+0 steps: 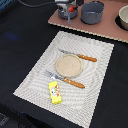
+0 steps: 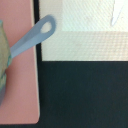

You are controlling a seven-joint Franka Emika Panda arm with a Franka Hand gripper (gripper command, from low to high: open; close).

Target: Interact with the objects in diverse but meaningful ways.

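Jaws of the gripper point(image 1: 68, 14) are too blurred and small in the exterior view to judge, and the wrist view does not show them, so I cannot tell if they are spread or pressed together. That gripper hangs at the far edge of the scene, over a small grey pot point(image 1: 67, 12) which stands on a pink board point(image 1: 85, 25); something red point(image 1: 72, 8) shows just beside the gripper, but what it is stays unclear. On the same board, to the exterior view's right, stands a bigger grey pot point(image 1: 92, 12). In the wrist view a grey handle point(image 2: 32, 36) with a hole at its end reaches from the board over the pale placemat point(image 2: 85, 47). The yellow packet point(image 1: 55, 92) with red print lies flat on the near part of the placemat, well apart from the gripper. Behind it a round tan plate point(image 1: 68, 64) sits between a fork point(image 1: 64, 79) and a knife point(image 1: 79, 56), both with wooden handles.
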